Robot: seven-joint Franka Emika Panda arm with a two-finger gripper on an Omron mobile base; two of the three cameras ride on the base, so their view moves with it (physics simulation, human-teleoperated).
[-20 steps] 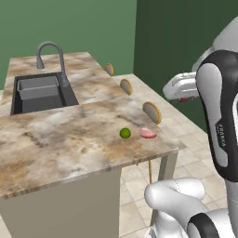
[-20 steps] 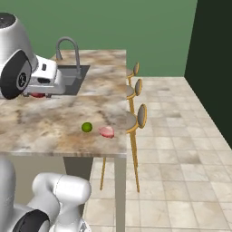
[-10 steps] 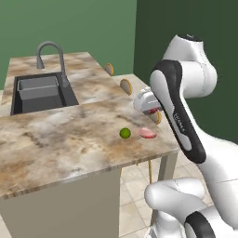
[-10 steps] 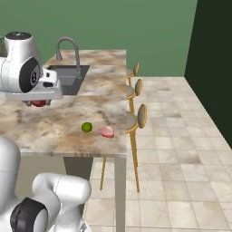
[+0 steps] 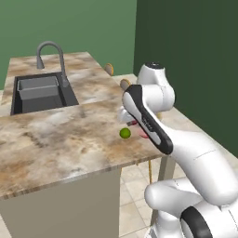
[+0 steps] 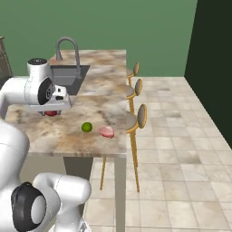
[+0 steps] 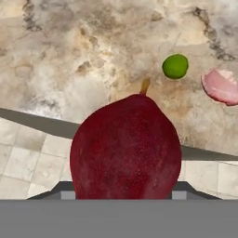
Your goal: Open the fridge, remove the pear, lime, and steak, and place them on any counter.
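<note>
Gripper point(image 6: 51, 110): closed on the pear point(image 7: 126, 148), carried above the counter point(image 5: 51, 144). Finger tips show on either side of the fruit in the hand view.

Pear: dark red, long axis running up the hand view, broad end toward the camera, narrow end and short tan stem pointing away toward the stone top. In the right base view just a red sliver of it point(image 6: 51, 112) peeks under the white hand, held over the counter's near-left part, between the sink point(image 6: 67, 76) and the front edge.

Lime point(image 7: 175, 66): yellow-green ball, resting on the counter, apart from the pear, just beside the steak.

Steak point(image 7: 221, 86): flat pink slab with paler rim, lying on the counter near its stool-side edge; cut off by the frame edge in the hand view.

View differences: right base view gives lime point(image 6: 86, 127) and steak point(image 6: 107, 132) side by side, both clear of the hand, plus three stools point(image 6: 138, 117) along the counter's right side. Left base view shows the lime point(image 5: 125, 133), with the forearm covering most of the steak and the hand. Hand view alone shows the pear's stem and full shape, and tiled floor point(image 7: 28, 153) beyond the counter's edge.
</note>
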